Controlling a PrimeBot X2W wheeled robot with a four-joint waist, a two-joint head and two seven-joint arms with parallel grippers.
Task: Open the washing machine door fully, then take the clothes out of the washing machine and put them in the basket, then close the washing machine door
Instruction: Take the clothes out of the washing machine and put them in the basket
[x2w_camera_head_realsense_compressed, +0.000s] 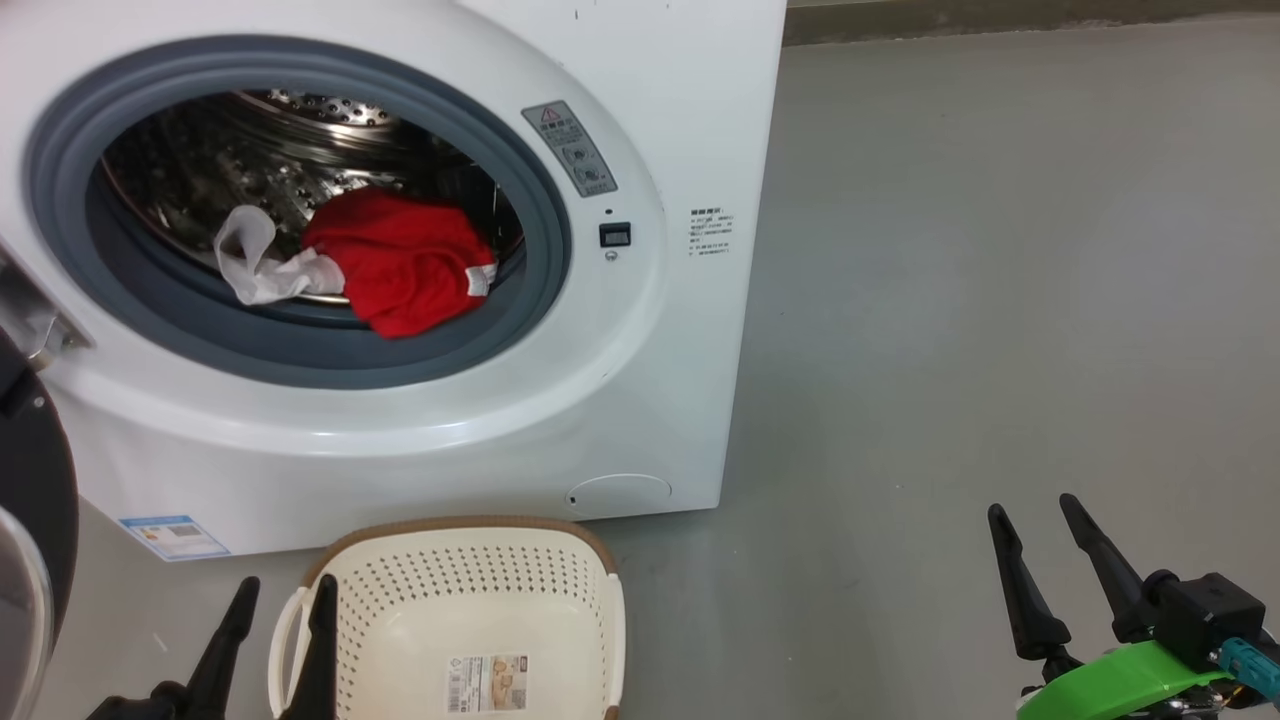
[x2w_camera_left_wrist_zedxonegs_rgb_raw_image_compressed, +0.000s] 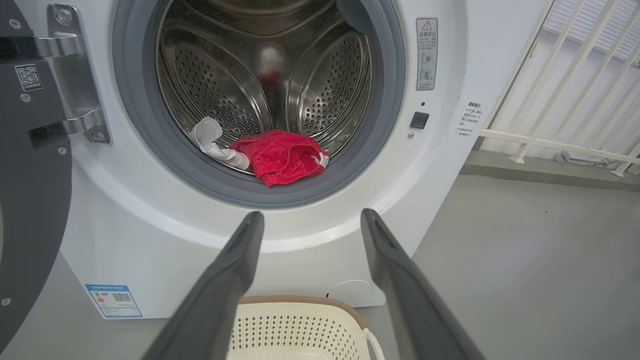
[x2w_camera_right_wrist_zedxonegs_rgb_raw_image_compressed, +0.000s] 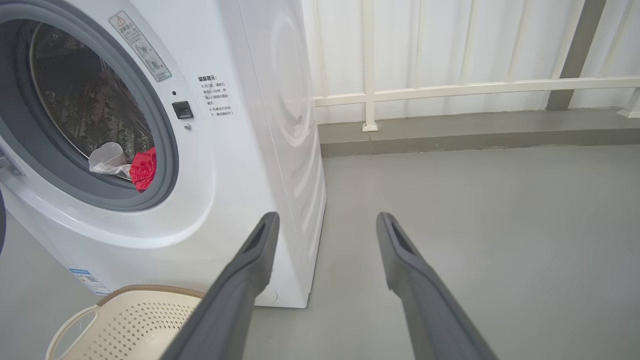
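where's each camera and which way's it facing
head view: on the head, looking down at the washing machine and basket; left gripper and right gripper open at bottom corners
left wrist view: on the left wrist, facing the clothes in the drum; own fingers spread
right wrist view: on the right wrist, facing the machine's front corner and floor; own fingers spread
shared: clothes and basket in all three

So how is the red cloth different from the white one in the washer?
The red garment is bright red and bulky; the white cloth is pale and much smaller. The red garment spills over the grey rubber ring; the white cloth sits to its left, one end curling up. Both rest at the front of the drum, touching.
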